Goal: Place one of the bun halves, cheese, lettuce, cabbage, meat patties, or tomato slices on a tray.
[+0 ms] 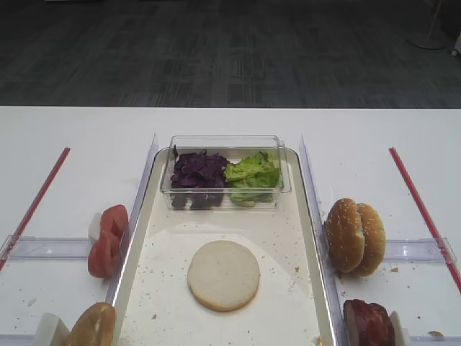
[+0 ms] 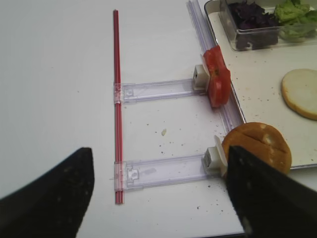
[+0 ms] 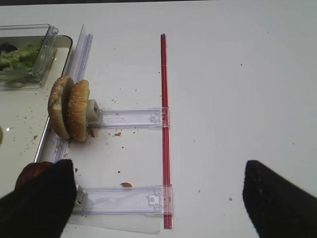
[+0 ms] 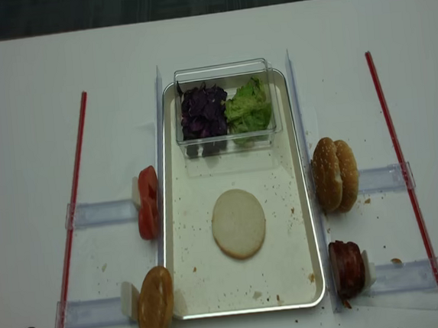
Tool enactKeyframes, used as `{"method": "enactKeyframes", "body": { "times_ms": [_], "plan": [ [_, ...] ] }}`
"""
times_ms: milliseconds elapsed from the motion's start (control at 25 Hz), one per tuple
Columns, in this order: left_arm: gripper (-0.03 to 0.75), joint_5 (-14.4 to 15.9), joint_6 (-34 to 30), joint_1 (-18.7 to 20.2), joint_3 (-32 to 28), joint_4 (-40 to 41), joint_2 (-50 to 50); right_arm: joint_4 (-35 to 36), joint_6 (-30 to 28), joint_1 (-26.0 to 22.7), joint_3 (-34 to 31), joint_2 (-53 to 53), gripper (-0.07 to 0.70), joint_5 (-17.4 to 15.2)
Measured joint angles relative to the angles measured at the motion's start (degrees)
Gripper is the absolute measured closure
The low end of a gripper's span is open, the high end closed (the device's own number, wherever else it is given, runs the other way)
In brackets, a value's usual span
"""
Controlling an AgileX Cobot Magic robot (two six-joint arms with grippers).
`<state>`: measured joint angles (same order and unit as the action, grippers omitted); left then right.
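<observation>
A flat pale bun half point(image 1: 223, 275) point(image 4: 239, 223) lies cut face up in the middle of the cream tray point(image 1: 169, 295) point(image 4: 194, 277). At the tray's far end sit purple cabbage point(image 1: 198, 171) and green lettuce point(image 1: 252, 173). Tomato slices point(image 2: 217, 77) point(image 1: 108, 234) stand outside the tray's left rim, meat patties point(image 4: 346, 268) point(image 3: 32, 173) outside its right. Cheese is out of view. My left gripper point(image 2: 158, 198) hovers open and empty over the table left of the tray. My right gripper point(image 3: 158, 198) is likewise open and empty, right of the tray.
A clear tub point(image 1: 227, 144) holds both heaps of leaves. Sesame-seeded bun halves point(image 1: 354, 236) stand on edge right of the tray, a browned bun point(image 2: 257, 148) at its near left corner. Red strips point(image 2: 117, 99) point(image 3: 164, 124) and clear plastic rails point(image 2: 158, 171) lie on the white table.
</observation>
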<state>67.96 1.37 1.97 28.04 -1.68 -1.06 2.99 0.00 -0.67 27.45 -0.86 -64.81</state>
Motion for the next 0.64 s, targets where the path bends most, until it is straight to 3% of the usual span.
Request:
{"method": "enactKeyframes", "body": {
  "times_ms": [640],
  "plan": [
    [0.206,0.0,0.0,0.0,0.0,0.0,0.0,0.0,0.0,0.0,0.0,0.0,-0.060,0.0]
  ]
}}
